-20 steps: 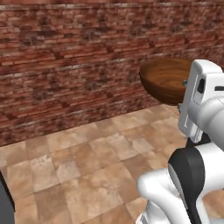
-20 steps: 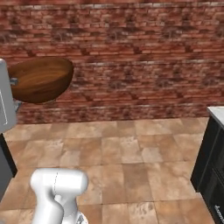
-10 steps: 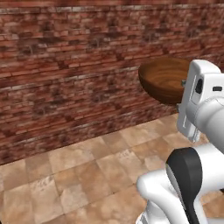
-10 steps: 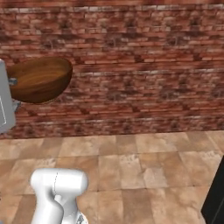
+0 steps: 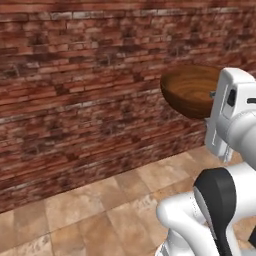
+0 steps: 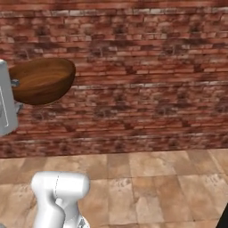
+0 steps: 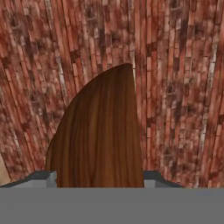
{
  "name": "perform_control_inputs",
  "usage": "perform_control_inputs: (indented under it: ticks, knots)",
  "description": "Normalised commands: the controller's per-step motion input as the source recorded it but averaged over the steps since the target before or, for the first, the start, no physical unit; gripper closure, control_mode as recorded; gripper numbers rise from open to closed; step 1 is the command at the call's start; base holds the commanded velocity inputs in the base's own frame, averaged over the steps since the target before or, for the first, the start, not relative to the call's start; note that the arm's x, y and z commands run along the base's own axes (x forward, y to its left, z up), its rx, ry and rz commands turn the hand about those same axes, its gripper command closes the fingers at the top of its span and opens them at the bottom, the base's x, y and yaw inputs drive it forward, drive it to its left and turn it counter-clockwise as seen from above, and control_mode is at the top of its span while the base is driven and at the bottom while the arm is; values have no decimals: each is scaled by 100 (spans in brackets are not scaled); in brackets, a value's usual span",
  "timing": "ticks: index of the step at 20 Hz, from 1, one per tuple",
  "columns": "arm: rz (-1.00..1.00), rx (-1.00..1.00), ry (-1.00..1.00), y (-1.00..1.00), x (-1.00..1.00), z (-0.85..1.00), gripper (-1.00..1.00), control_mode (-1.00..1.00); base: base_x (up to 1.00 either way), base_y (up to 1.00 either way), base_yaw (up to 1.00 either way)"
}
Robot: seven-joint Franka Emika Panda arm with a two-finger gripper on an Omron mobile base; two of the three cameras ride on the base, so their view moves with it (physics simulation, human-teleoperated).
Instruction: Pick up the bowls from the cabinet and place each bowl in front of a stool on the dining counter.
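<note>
Gripper (image 7: pixel 99 181) clamped on wooden bowl (image 5: pixel 192 90), held mid-right of frame against brick wall (image 5: pixel 80 100), above tile floor (image 6: pixel 147 187).

The bowl (image 5: pixel 192 90) runs in behind the white hand in the left base view, so the rim nearest the fingers is covered. Same in the right base view: the hand cuts off that near part of the bowl (image 6: pixel 42 80). In the hand view the fingers' tips are hidden at the bottom, and the bowl's (image 7: pixel 98 140) lower part drops out there too.
</note>
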Motion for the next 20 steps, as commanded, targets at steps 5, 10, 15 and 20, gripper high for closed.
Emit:
perform_control_inputs:
  ticks: [5,10,15,20]
  knots:
    - [0,0,0,0,0,0,100,100,100,7,-5]
    - [0,0,0,0,0,0,100,100,100,34,-46]
    - [0,0,0,0,0,0,100,100,100,43,-62]
    - [0,0,0,0,0,0,100,100,100,56,-59]
